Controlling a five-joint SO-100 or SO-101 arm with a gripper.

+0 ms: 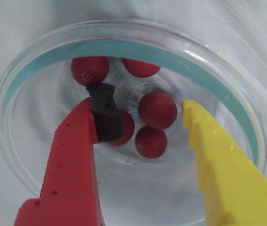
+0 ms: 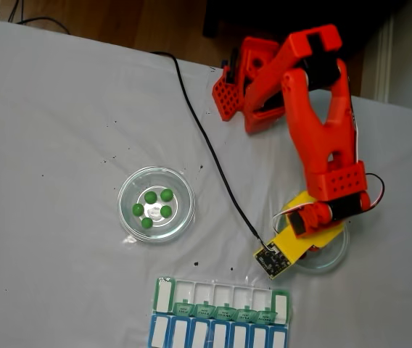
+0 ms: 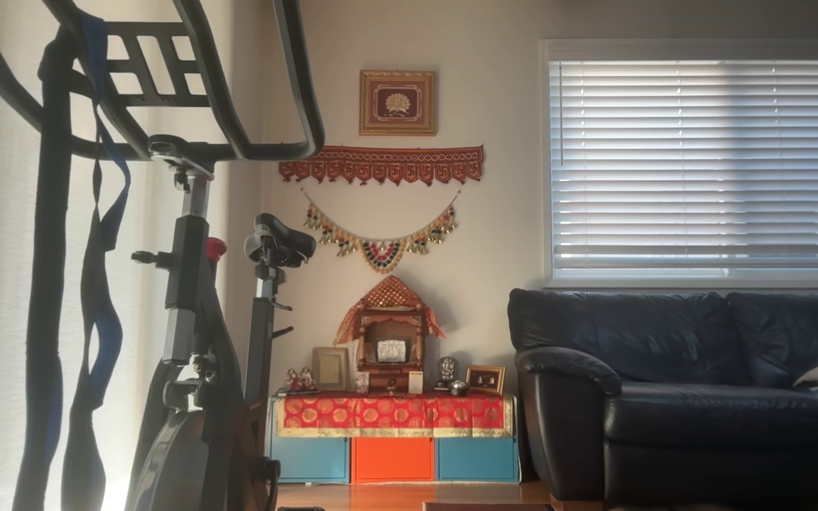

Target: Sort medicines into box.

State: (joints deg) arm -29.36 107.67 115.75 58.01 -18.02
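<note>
In the wrist view my gripper [image 1: 145,106] is open and low inside a round clear dish [image 1: 39,188] that holds several dark red pills [image 1: 157,110]. The red finger [image 1: 70,160] with its black pad is on the left, the yellow finger [image 1: 223,165] on the right. Two pills lie between them, and the black pad partly hides another. In the fixed view the gripper [image 2: 309,250] hangs over that dish [image 2: 334,255]. Several green pills [image 2: 152,197] lie in a second clear dish [image 2: 128,212] to the left. The green box [image 2: 220,297] lies near the front edge with its compartments open.
A blue row with white lids [image 2: 217,335] adjoins the green box at the front. A black cable [image 2: 206,145] runs across the white cloth to the gripper's camera. The orange arm base [image 2: 246,80] stands at the back. The other view shows a living room.
</note>
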